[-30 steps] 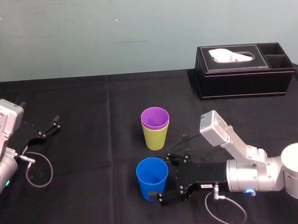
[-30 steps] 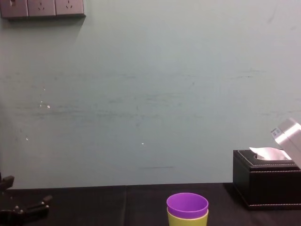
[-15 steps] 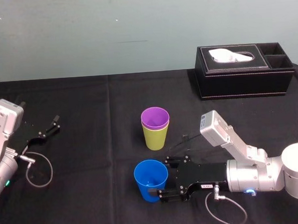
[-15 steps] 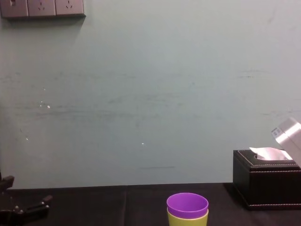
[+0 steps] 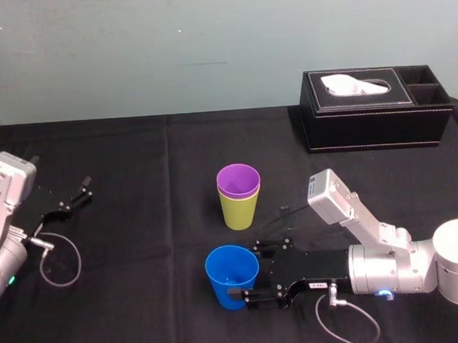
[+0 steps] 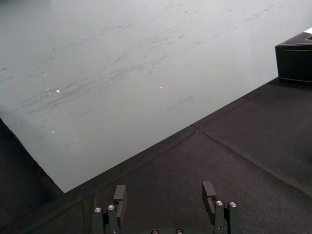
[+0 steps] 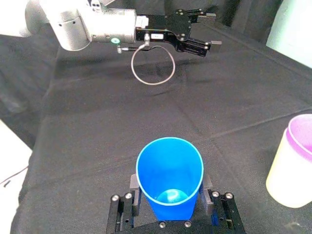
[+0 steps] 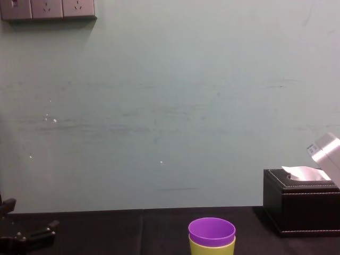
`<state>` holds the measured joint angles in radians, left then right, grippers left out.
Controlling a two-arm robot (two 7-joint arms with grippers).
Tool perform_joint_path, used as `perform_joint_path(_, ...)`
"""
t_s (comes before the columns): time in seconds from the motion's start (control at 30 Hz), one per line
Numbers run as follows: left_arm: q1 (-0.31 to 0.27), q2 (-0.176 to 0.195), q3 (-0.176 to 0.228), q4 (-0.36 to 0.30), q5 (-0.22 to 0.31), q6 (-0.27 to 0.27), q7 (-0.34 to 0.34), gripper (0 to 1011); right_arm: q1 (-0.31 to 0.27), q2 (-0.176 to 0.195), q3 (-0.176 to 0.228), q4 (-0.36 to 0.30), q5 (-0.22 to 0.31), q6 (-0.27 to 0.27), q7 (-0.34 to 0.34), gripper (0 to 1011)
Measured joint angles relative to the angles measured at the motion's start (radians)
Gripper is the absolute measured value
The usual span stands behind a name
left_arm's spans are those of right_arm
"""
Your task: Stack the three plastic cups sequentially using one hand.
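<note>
Find the blue cup at the near centre of the black table, clamped on both sides by the right gripper, mouth up and leaning slightly. Cannot tell whether its base touches the table. Find the purple cup nested inside the lime yellow-green cup, upright, just behind the blue cup and apart from it. Note the left gripper parked at the left of the table, well apart from the cups, released, jaws spread wide. Note the black tissue box at the far right.
</note>
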<state>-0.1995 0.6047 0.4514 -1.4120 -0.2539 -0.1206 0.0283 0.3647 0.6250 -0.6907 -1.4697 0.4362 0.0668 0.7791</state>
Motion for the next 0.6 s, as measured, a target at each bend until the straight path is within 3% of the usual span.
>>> perform_joint_path(0.33, 0.000, 0.000, 0.000, 0.000, 0.000, 0.000, 0.000, 1010, -0.006, 0.005, 0.007, -0.013, 0.003, 0.002, -0.004, 724)
perform_joint_path(0.6, 0.000, 0.000, 0.000, 0.000, 0.000, 0.000, 0.000, 1010, -0.029, 0.042, 0.055, -0.104, 0.030, 0.044, -0.052, 724)
